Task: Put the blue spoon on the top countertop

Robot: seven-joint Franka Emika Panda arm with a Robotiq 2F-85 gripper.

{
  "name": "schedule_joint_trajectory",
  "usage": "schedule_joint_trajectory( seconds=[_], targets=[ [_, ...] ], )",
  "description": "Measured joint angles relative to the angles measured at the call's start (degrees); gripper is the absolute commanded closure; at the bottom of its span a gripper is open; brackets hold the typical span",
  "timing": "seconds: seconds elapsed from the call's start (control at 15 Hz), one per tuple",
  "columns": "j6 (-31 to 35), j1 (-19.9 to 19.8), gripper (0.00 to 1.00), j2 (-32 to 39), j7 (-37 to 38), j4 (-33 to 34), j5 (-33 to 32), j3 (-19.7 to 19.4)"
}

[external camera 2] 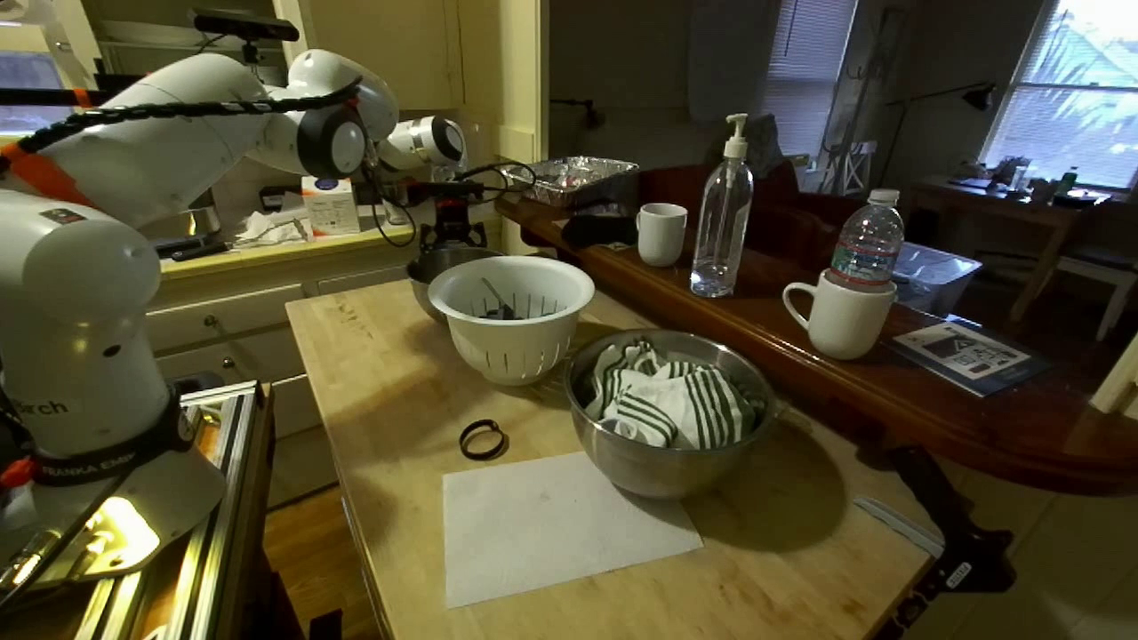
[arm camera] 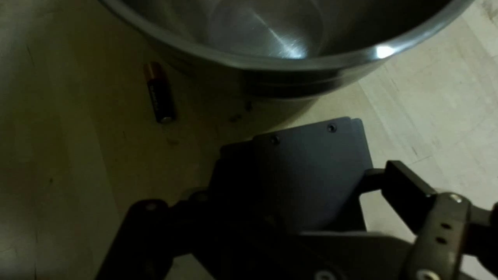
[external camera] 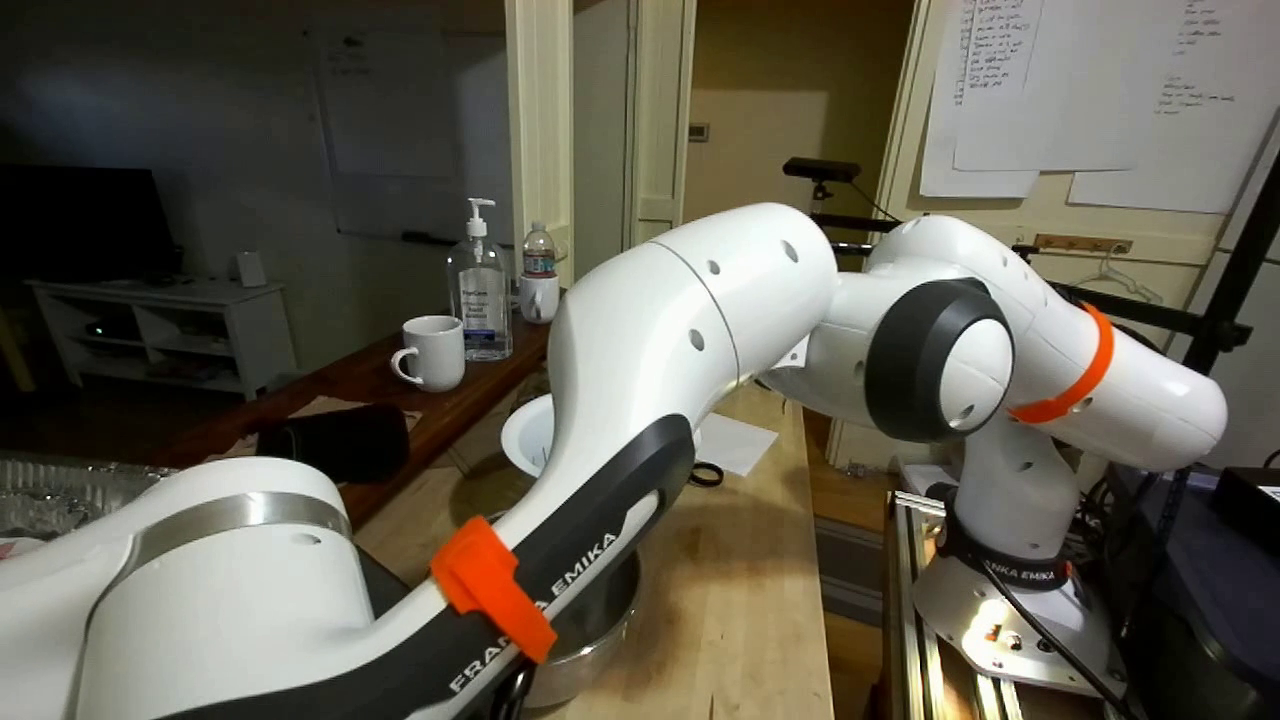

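Observation:
The blue spoon does not show in any view. The top countertop is the raised dark reddish-brown ledge along the pale counter, and it shows in both exterior views. My gripper is at the far end of the pale counter, above and beside a steel bowl. In the wrist view, my gripper points down with its fingers apart, a dark flat box showing between them. Whether the fingers touch the box I cannot tell. The visible inside of the steel bowl is bare.
A battery lies beside the steel bowl. A white colander and a larger steel bowl with striped towels stand nearby. The ledge bears mugs, a sanitizer bottle, a dark cloth item and a foil tray.

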Motion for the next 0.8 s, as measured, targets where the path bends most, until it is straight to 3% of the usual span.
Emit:
schedule_joint_trajectory(
  seconds=[0.47,0.8],
  targets=[
    [7.9,-1.6,0.0,-2.0,0.0,-2.1,0.6,1.5],
    [9.9,-2.4,0.0,-6.5,-0.7,-8.0,0.7,3.5]
  ],
)
